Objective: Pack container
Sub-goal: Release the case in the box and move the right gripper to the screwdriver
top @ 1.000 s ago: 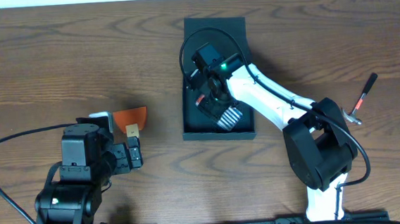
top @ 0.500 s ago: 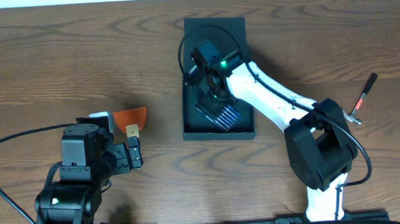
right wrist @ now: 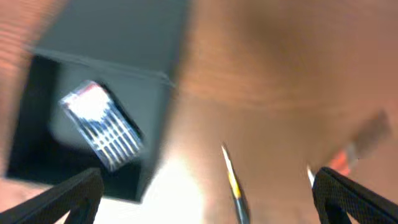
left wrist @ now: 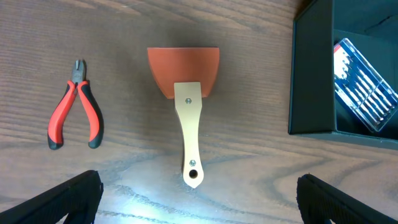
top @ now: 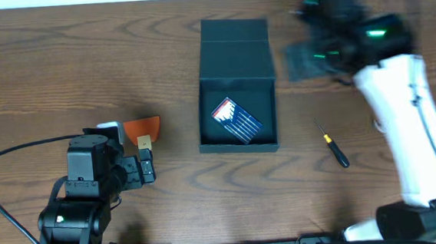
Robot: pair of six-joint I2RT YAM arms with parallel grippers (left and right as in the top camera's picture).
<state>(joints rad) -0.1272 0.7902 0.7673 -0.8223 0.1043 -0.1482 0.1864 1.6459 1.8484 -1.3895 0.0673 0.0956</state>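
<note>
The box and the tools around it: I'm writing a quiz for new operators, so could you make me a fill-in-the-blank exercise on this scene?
1. The clear case lies ___ the box.
2. The pliers have ___ handles.
3. In the overhead view, the screwdriver lies to the ___ of the box.
4. In the left wrist view, the scraper lies between the pliers and the ___.

Missing words: inside; red; right; box.

Overhead straight down over the table (top: 83,70); both wrist views downward, sharing the container (top: 239,146).
</note>
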